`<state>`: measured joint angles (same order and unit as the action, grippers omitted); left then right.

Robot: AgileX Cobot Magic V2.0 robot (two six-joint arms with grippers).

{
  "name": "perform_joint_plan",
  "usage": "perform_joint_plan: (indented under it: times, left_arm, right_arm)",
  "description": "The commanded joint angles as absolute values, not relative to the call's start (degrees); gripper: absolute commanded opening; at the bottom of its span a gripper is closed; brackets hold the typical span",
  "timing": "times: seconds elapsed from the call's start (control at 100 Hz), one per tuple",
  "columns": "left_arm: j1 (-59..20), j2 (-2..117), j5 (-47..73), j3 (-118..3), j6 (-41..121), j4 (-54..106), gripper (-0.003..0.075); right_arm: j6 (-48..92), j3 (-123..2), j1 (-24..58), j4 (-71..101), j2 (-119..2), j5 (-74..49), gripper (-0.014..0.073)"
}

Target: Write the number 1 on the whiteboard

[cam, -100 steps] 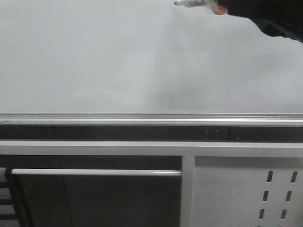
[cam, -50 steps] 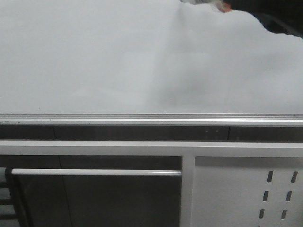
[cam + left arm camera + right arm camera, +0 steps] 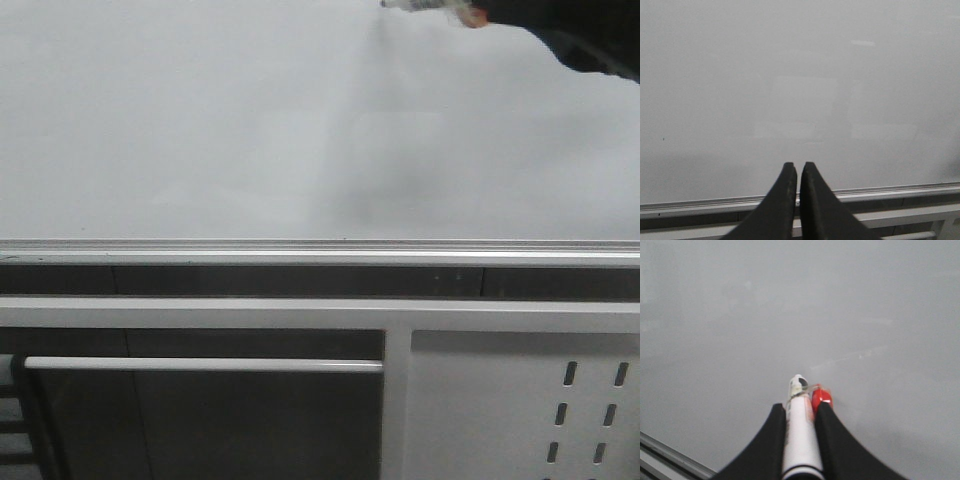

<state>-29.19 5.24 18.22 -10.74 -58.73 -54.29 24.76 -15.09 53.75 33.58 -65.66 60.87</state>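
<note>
Whiteboard (image 3: 200, 120) fills the upper half of the front view, upright ahead of the robot, glossy pale grey, silver bottom rail (image 3: 300, 248) along its lower edge. No stroke visible on it in any view; number 1 not there.

Right gripper (image 3: 801, 412): fingers (image 3: 832, 440) clamped on a white marker pen (image 3: 801, 435), which runs out past the fingertips toward the board. Small red piece (image 3: 821, 398) sits beside the pen at the fingertip. Dark patch near the pen's tip end; printing on the barrel too blurred to read. Whether the tip touches the board, can't tell.

Front view: pen (image 3: 425, 6) at the top edge, right of centre, pointing left, red bit next to it, dark right arm (image 3: 570, 30) coming in from the top right corner.

Left gripper (image 3: 796, 172): fingers (image 3: 785, 200) pressed together with only a hairline gap, holding nothing, pointing at blank board just above the rail.

Below the rail: dark band, white frame bar (image 3: 300, 312), white perforated metal panel (image 3: 540, 410) lower right, white horizontal rod (image 3: 200, 365) lower left.
</note>
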Motion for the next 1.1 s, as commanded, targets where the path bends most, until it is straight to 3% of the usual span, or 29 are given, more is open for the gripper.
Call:
perform_joint_plan:
  times: [0.0,1.09]
  left_arm:
    - [-29.10,5.76,15.46,-12.24,-59.13,-55.43,-0.0018]
    - [-29.10,5.76,15.33,-12.24,-59.13,-55.43,-0.0018]
  right_arm:
    - [25.36,-16.73,53.66,31.18,-65.11,63.69,-0.0050]
    - [25.80,-19.65,53.66,32.43,-69.18,64.23,-0.0050]
